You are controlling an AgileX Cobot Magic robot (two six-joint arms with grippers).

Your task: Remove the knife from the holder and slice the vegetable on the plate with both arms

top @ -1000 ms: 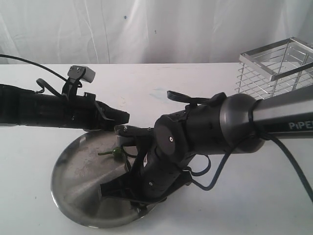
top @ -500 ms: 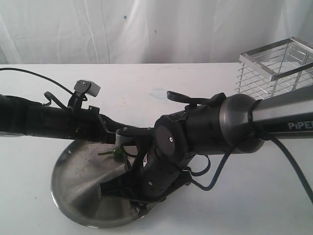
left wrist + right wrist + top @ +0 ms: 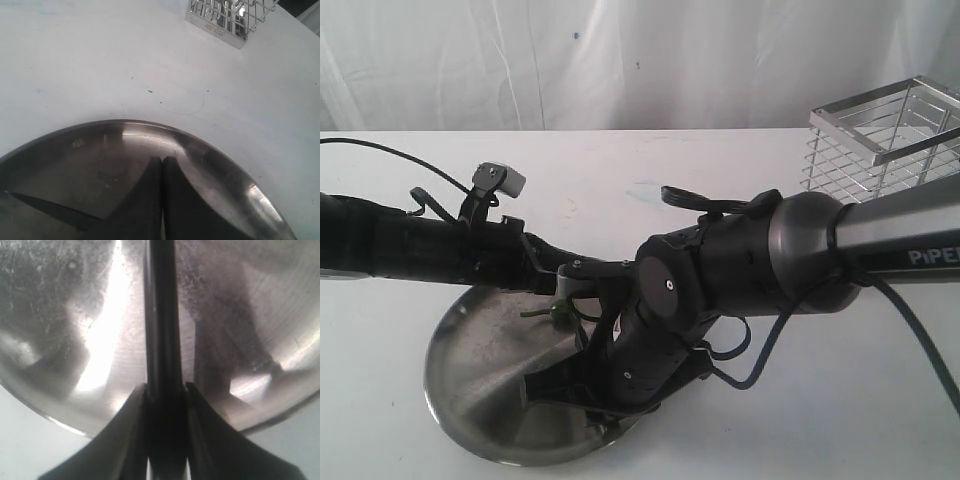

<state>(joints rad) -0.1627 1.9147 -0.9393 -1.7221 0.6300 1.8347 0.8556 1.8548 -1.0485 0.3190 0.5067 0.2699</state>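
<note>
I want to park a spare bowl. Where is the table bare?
The table is bare between the plate and the curtain, across to the holder, and again in front of the right arm. The plate is crowded: left gripper, right gripper holding the knife, the vegetable.

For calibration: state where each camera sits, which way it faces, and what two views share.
Exterior: looks across the table to the white curtain; shows left arm, right arm, plate, holder.
Left wrist: on that arm, looks past shut left gripper over the plate rim toward the holder.
Right wrist: looks along the knife clamped in the right gripper, onto the plate.
Shared: every view shows the plate.
</note>
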